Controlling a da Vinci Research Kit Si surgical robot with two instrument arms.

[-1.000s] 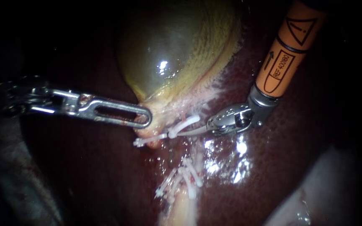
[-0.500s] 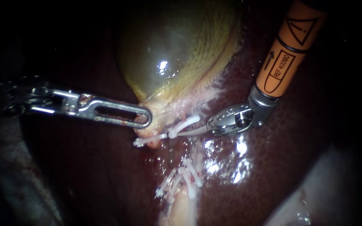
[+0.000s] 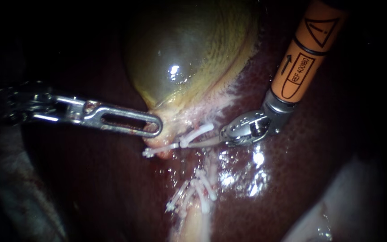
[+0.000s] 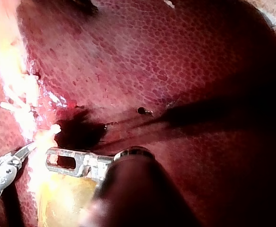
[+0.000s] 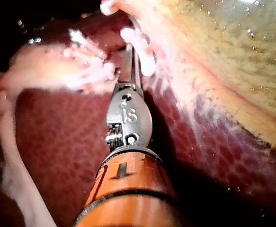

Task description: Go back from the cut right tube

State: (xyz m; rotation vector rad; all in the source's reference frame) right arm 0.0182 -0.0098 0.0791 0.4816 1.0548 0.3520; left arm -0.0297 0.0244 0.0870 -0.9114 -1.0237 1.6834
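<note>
Cut right tube [image 3: 208, 174]: pale stumps bearing white clips [image 3: 196, 133], below gallbladder [image 3: 180, 58]; right instrument [image 3: 198, 143] jaws closed together, empty.

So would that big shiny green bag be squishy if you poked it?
Probably squishy: the gallbladder looks rounded and full, like a water balloon. Likely slippery too, since wet glints shine on it. Its narrow end seems soft, pinched where the left instrument grips it.
</note>
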